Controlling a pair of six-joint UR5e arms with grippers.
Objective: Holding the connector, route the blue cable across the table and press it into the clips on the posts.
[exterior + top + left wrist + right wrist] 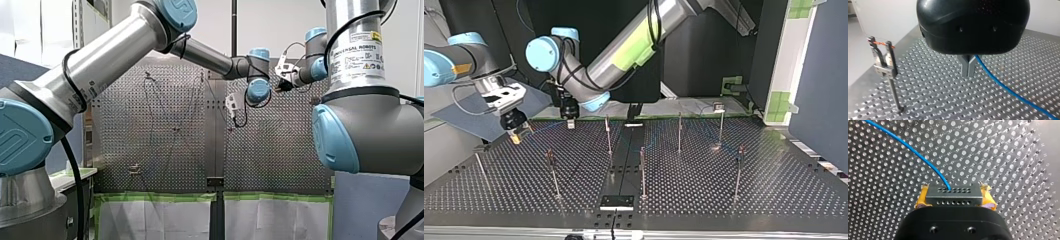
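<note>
As the front view looks out over the table [165, 150], my left arm [125, 45] reaches from the left past the middle to the far side. My right arm [360, 105] bends in toward it at the right. I cannot read either pincer from here.

Across in the top view, my right gripper [517, 134], yellow-padded, hangs low over the far left corner. My left gripper [570, 121] is near it, toward the middle. Thin posts [642, 172] stand spread over the table.

Through the left wrist view, the metal fingers [965, 68] are pressed together with no gap. The blue cable [1003, 87] comes out just beside them and trails off over the table; I cannot tell whether they pinch it. One post with a clip [883, 56] stands off to the side, well apart from the cable.

Through the right wrist view, the yellow pads [921, 198] are clamped on the two ends of the grey connector [953, 200]. The cable leaves its middle and arcs away.
</note>
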